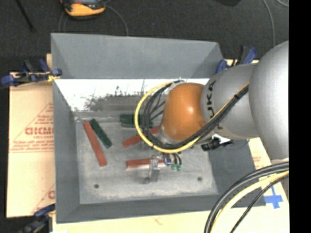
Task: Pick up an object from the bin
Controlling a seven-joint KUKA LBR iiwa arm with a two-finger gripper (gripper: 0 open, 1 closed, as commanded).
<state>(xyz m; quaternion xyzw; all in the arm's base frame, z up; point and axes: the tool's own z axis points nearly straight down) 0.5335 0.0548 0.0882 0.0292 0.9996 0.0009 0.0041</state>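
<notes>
My gripper (153, 171) reaches down to the bin floor just below the orange cover, near the middle of the bin. Its fingers stand at the right end of a short red stick (137, 163) that lies flat there; whether they close on it I cannot make out. Another red stick (132, 141) lies a little farther back, partly under the cables. A dark green block (128, 120) sits behind that, near the back wall.
At the left of the bin a long red stick (94, 143) lies beside a dark green stick (100, 133), both slanted. The arm and its cables cover the bin's right half.
</notes>
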